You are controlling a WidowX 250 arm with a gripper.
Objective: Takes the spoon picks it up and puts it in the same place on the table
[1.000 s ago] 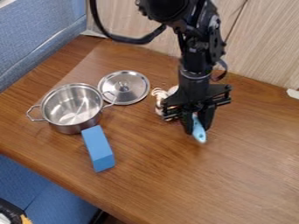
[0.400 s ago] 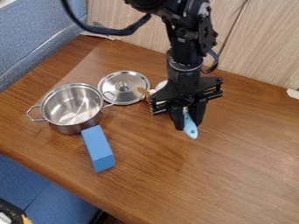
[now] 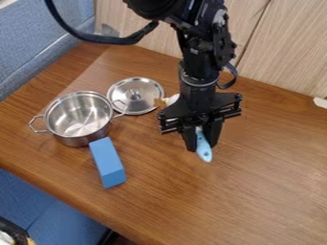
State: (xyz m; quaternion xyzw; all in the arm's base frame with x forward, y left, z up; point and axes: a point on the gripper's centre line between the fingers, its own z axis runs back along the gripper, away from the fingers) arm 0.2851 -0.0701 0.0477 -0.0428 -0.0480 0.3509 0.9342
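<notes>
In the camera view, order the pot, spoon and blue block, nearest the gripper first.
1. Spoon: held by the gripper.
2. Blue block: left of it in view.
3. Pot: farther left, beyond the block.

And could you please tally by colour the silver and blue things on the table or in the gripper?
Silver: 2 (pot, lid)
Blue: 2 (block, spoon with its light-blue end in the gripper)
Total: 4
</notes>
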